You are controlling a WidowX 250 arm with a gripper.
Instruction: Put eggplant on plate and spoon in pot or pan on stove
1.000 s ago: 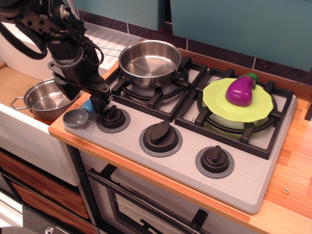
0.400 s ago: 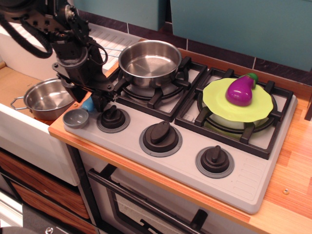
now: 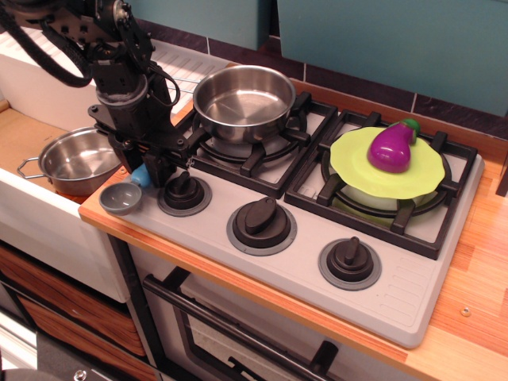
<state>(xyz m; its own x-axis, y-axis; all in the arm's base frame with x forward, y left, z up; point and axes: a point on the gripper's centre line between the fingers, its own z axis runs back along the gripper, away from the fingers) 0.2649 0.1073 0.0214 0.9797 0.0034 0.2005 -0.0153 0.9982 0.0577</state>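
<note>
arm [image 3: 119, 71]: black, blocky segments | looped black cables | dark fingers [image 3: 155, 168]

1. Eggplant [image 3: 390, 148]: glossy purple, green cap, lying on the plate, right of centre.
2. Plate [image 3: 357, 171]: lime-green, flat on the right burner.
3. Spoon [image 3: 128, 193]: grey bowl, blue handle, left edge.
4. Pan [image 3: 243, 101]: shiny steel, empty, upper-centre burner.
5. Stove [image 3: 381, 298]: grey, three black knobs.

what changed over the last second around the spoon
The tool dipped slightly and shifted right along the stove's front-left corner, staying low over the spoon's blue handle. The spoon slid slightly left. Whether it is gripped cannot be told. The eggplant on the plate and the empty pan stayed put.
</note>
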